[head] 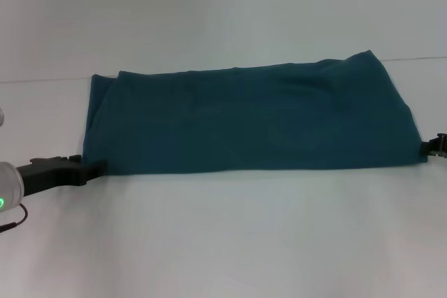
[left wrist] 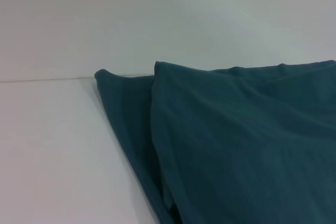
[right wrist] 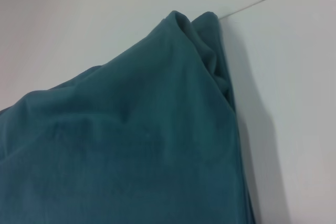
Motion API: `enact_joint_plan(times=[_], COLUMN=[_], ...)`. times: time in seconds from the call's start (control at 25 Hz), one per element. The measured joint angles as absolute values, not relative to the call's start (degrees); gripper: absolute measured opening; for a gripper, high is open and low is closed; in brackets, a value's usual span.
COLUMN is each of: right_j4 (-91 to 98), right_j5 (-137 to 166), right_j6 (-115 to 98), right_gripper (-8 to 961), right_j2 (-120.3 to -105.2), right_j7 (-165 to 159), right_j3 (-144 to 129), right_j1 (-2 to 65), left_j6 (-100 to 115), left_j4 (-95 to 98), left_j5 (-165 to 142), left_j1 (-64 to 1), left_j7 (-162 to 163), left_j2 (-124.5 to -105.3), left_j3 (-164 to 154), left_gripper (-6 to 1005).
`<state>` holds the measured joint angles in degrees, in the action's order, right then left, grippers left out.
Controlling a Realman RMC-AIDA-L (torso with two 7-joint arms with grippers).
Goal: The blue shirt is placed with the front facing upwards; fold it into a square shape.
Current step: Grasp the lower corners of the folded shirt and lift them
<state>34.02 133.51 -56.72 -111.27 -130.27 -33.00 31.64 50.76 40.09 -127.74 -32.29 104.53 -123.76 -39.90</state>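
- The blue shirt (head: 251, 120) lies across the middle of the white table (head: 223, 242) as a long band running from 9 to 3 o'clock, plain fabric up, no print showing; by my reading a lengthwise fold is done and the crosswise fold into a square is not yet made
- The left gripper (head: 94, 167) sits at the band's 8 o'clock corner, touching the near edge; whether it is spread or pinching cloth I cannot tell
- The right gripper (head: 431, 146) is at the 4 o'clock corner by the frame edge; it is shut
- Next move likely calls for a firm hold on both layers at one end, carried over to meet the other end squarely
- The left wrist view alone shows two stacked layers with the upper edge offset from the lower; the right wrist view shows bunched folds at the far corner; the head view flattens both
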Motion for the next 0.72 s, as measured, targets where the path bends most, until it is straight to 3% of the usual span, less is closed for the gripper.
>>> enact_joint_plan(times=[0.72], right_j4=[34.02], right_j5=[133.5], right_j6=[-56.69], right_gripper=[1], right_j2=[-111.27], right_j7=[-130.25], right_j3=[-32.95], right_j1=[31.64], left_j6=[50.71], left_j4=[40.34], left_j5=[-127.7], left_j1=[-32.44], left_j7=[104.25], left_j2=[-123.75], left_j3=[-39.99], left_gripper=[524])
